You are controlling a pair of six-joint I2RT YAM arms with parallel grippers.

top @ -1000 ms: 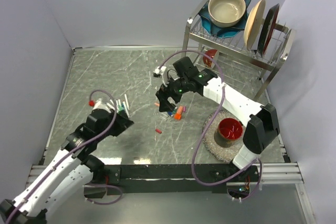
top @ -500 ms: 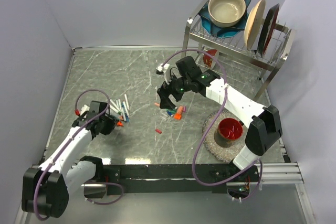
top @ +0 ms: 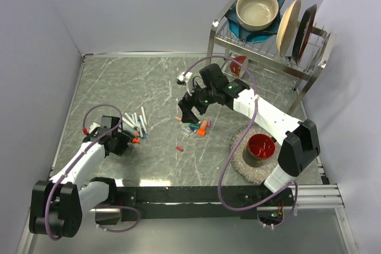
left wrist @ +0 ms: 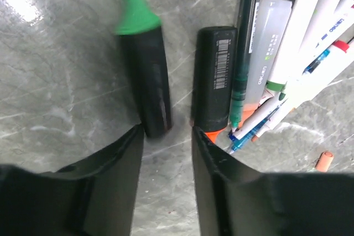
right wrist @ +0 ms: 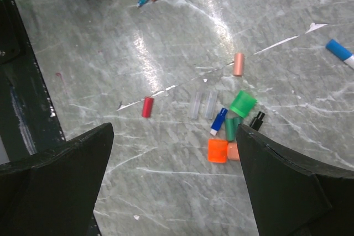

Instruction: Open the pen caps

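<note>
Loose pen caps (right wrist: 217,150) lie in a cluster on the marble: orange, green (right wrist: 242,104), blue, black, pink (right wrist: 238,64) and clear, with a red cap (right wrist: 147,106) apart to the left. My right gripper (right wrist: 174,131) hovers wide open above this cluster (top: 199,128), holding nothing. My left gripper (left wrist: 167,131) is low by the uncapped pens (top: 136,123), open, with bare marble between its fingers. A black marker with a green tip (left wrist: 145,75) lies just past its left fingertip. A black marker with an orange tip (left wrist: 214,78) lies by the right fingertip.
A metal dish rack (top: 268,46) with a bowl and plates stands at the back right. A red cup (top: 261,147) sits on a woven mat at the front right. Grey walls close in both sides and the back.
My left arm came down and back toward the table beside the pens, and its jaws have parted. The green-tipped marker looks blurred. The right arm shifted slightly and stays open.
</note>
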